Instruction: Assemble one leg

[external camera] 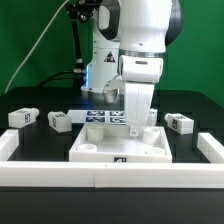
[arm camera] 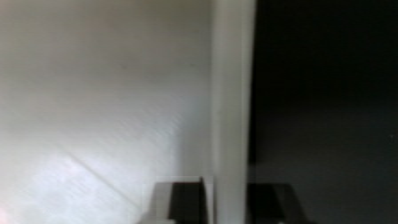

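Note:
My gripper (external camera: 133, 126) reaches down at the far rim of the large white square panel (external camera: 105, 150). In the wrist view my two dark fingers (arm camera: 185, 202) stand on either side of the panel's raised rim (arm camera: 231, 100), close against it, so the gripper (arm camera: 228, 204) is shut on the rim. The white panel floor lies on one side of the rim, black table on the other. Four legs, short white posts with marker tags, lie on the table in the exterior view: two at the left (external camera: 22, 117) (external camera: 60, 121), one at the right (external camera: 179, 122) and one partly hidden behind the gripper. None is held.
The marker board (external camera: 104, 118) lies just behind the panel. A white barrier (external camera: 110, 176) runs along the front of the table, with side pieces running back at the exterior view's left (external camera: 9, 146) and right (external camera: 212, 149). The arm's base stands at the back.

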Robot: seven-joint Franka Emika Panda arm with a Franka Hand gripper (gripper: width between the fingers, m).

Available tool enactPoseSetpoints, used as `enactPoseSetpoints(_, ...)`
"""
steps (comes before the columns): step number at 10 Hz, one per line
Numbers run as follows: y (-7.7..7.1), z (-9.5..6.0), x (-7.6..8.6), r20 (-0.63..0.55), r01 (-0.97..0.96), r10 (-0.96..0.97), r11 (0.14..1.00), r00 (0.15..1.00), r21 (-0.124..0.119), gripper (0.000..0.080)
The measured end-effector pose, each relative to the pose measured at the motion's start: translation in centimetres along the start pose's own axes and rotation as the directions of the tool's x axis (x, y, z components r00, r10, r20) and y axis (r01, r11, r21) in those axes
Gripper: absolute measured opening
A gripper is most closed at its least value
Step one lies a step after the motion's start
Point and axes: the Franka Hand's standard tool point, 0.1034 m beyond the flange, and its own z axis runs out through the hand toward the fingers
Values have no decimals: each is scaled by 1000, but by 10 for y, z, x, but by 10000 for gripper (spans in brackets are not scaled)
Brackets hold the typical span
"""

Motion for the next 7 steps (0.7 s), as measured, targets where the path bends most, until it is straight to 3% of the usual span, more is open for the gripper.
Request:
enactPoseSetpoints(1, 0, 0, 0, 0, 0, 0, 1000, 1000, 0, 58)
enactPoseSetpoints(7, 0, 0, 0, 1, 15, -15, 1000, 1000, 1, 58)
